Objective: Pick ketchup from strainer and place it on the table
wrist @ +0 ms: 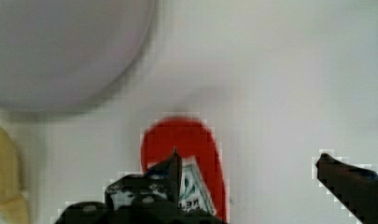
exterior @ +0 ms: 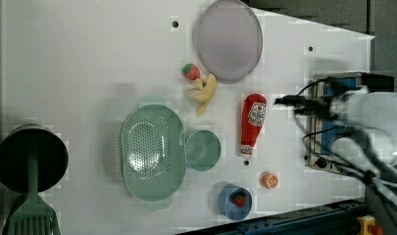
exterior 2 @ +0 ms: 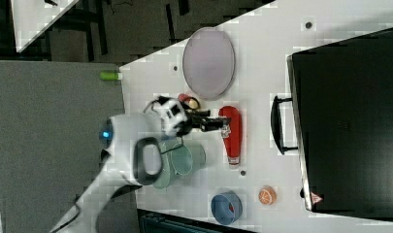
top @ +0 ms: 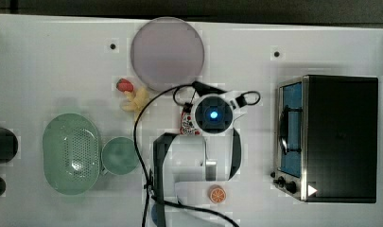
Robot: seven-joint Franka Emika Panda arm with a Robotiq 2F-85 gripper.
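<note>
The ketchup (exterior: 253, 122) lies flat on the white table (top: 47, 61), cap towards the orange slice, between the lilac plate and the green cup. It shows too in the right view (exterior 2: 233, 131) and the wrist view (wrist: 186, 144). My gripper (wrist: 249, 156) hangs open just above it, fingers spread wide and holding nothing; one fingertip (wrist: 173, 161) sits over the bottle's label. Seen from the side, the gripper (exterior 2: 226, 127) is at the bottle's wide end. The pale green strainer (top: 71, 153) stands with nothing in it at the top view's left, apart from the arm.
A lilac plate (top: 168, 52), a strawberry (top: 125, 85) and a banana (top: 138, 99) lie beyond the bottle. A green cup (top: 119, 155) touches the strainer. A toaster oven (top: 331, 137) fills the top view's right. An orange slice (top: 217, 194) and a blue bowl (exterior: 234, 200) sit nearer the front.
</note>
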